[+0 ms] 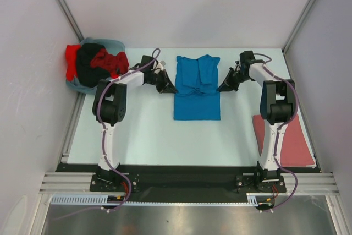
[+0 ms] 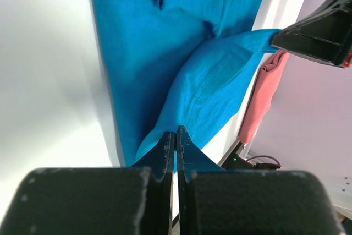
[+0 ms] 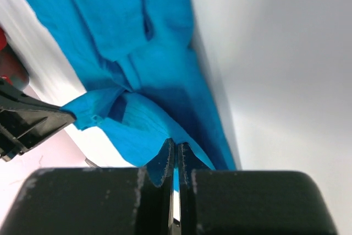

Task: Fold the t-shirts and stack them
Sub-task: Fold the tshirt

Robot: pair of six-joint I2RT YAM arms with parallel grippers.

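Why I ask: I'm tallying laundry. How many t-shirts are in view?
5: the blue t-shirt mid-table, the pinkish-red t-shirt near right, and the red t-shirt, black t-shirt and dark red t-shirt heaped far left. The heap may hide more.

I can't read any text, label, brand mark, number or sign in any of my three views.
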